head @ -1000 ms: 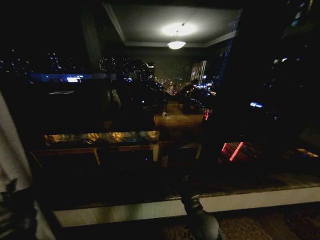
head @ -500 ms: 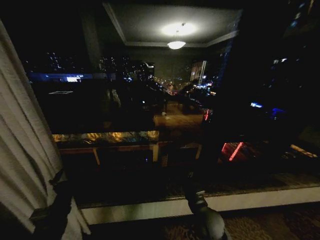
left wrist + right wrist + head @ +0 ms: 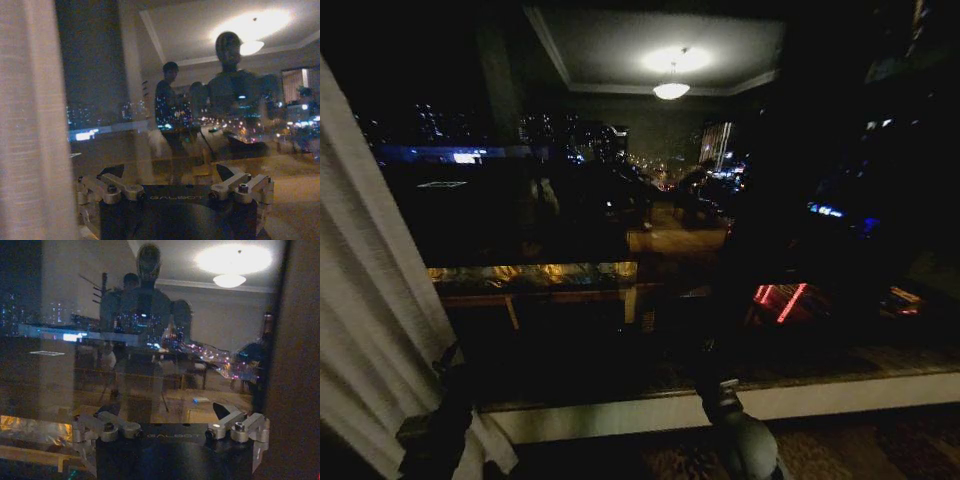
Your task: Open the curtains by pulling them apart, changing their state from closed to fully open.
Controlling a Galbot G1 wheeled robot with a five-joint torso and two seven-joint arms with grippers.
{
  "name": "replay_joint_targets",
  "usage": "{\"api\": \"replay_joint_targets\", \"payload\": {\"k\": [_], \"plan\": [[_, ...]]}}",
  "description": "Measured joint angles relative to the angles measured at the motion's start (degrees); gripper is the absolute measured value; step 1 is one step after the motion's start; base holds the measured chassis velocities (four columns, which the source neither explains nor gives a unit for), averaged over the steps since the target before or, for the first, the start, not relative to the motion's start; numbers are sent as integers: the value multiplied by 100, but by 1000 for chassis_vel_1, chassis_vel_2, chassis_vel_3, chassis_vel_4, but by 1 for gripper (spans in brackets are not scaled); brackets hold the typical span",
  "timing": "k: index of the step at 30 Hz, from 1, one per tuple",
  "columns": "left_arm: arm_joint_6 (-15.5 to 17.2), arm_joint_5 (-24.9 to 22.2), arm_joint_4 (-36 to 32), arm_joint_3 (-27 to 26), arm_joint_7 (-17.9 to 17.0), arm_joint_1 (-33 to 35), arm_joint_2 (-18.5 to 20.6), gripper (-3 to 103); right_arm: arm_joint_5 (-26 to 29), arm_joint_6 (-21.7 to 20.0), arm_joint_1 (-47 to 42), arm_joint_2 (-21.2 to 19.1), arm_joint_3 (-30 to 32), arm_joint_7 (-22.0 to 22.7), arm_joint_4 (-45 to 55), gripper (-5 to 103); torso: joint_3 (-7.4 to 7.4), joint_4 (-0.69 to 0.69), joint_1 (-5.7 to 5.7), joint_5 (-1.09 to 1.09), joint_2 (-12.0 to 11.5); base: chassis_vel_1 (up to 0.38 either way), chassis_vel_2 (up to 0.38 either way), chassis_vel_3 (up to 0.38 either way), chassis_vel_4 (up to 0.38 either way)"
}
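The sheer curtain (image 3: pixel 365 300) hangs bunched at the left edge of the dark window (image 3: pixel 620 200), its lower folds beside the left gripper (image 3: pixel 448 375). In the wrist views the left gripper's (image 3: pixel 172 175) fingers stand wide apart and grip nothing. The right gripper (image 3: pixel 170 412) faces the glass near the windowsill (image 3: pixel 820 398), also spread wide and empty.

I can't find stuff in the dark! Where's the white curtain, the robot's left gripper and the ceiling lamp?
white curtain (image 3: pixel 365 300), head view, its pleated middle.
left gripper (image 3: pixel 172 182), left wrist view, between its open fingertips.
ceiling lamp (image 3: pixel 671 90), head view, reflected glowing shade.
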Motion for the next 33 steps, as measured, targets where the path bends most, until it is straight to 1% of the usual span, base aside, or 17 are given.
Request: {"api": "replay_joint_targets", "payload": {"k": [8,20,26,29,33], "plan": [[-78,-5,33,-80,-6,42,10,100,-13,0,-16,25,-35,12,33,100,0,0,-1,0,0,-270,-316,258,336],[-111,-17,70,-88,-12,9,1,100,-12,-69,14,-4,-21,22,57,100,1,1,0,0,-1,-282,-416,287,414],[-111,-11,100,-57,-11,-23,5,100,-7,-74,25,23,-16,26,-21,100,0,-1,0,1,0,-134,-440,115,441],[-109,1,117,-39,-13,-24,-2,100,-3,-75,37,29,-20,26,-53,100,0,3,-2,0,1,-63,-420,60,426],[-106,4,128,-18,-14,-30,-16,100,4,-77,42,31,-16,30,-80,100,0,1,-1,-1,1,-18,-368,15,380]]}}
